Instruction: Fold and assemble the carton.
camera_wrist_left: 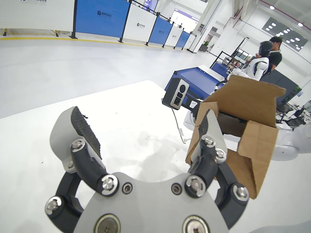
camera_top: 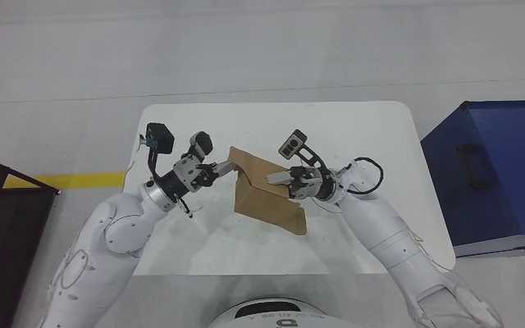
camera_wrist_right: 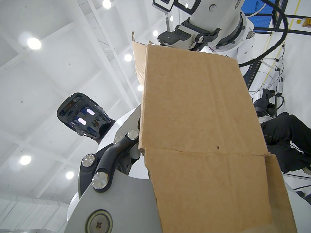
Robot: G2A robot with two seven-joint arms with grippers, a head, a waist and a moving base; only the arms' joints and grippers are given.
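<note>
A brown cardboard carton, partly opened with its flaps loose, is held up above the middle of the white table. My left gripper is open at the carton's left end. In the left wrist view one of its fingers lies against the edge of a carton flap while the other stands free. My right gripper is shut on a panel at the carton's right side. In the right wrist view the carton hides all but one finger.
A blue bin stands on the floor beyond the table's right edge. A dark object sits off the left edge beside a yellow floor line. Bare tabletop lies behind and in front of the carton.
</note>
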